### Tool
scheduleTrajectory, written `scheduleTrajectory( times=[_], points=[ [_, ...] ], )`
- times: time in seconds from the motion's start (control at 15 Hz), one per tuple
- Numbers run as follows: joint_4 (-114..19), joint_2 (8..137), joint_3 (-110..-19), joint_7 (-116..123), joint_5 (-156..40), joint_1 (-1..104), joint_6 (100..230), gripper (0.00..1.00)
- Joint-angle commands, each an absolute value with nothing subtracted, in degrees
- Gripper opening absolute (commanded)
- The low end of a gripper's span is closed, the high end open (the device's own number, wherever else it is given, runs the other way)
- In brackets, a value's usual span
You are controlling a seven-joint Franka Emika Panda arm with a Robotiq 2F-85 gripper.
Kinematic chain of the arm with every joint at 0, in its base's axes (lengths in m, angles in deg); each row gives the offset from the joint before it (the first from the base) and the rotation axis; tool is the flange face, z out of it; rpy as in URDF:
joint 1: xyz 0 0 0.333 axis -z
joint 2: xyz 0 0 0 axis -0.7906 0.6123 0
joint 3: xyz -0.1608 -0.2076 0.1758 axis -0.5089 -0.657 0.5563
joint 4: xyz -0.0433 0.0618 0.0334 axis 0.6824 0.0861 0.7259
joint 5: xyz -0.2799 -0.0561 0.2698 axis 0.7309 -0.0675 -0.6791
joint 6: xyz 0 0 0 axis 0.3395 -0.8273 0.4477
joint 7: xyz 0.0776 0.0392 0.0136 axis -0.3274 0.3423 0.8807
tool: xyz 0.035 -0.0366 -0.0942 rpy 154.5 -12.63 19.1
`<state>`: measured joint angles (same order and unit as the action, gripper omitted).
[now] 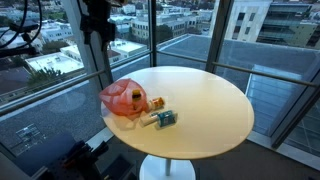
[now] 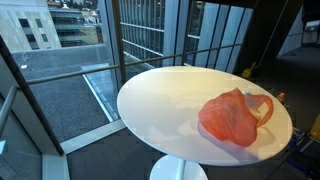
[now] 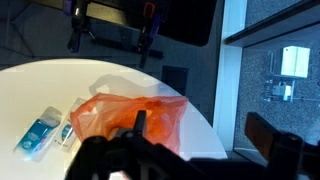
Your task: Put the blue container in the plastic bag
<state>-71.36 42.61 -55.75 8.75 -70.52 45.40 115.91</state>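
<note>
The round white worktop (image 1: 210, 110) carries the orange plastic bag (image 1: 122, 98) near its edge. My pincer (image 3: 112, 40) hangs high above, released, its fingers spread on nothing. The blue container (image 1: 166, 119) lies on the worktop near the bag, outside it.

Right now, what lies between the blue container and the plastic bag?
In the wrist view, a small pale object lies between blue container and plastic bag.
</note>
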Motion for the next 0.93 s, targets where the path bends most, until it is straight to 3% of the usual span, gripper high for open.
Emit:
scheduleTrajectory(
  times=[0.0,0.87],
  points=[
    [-68.3,44.62,-56.32,4.92,-68.62,47.81,117.29,1.0],
    [-71.22,51.17,-61.07,-9.91,-61.6,54.74,132.47,1.0]
  ],
)
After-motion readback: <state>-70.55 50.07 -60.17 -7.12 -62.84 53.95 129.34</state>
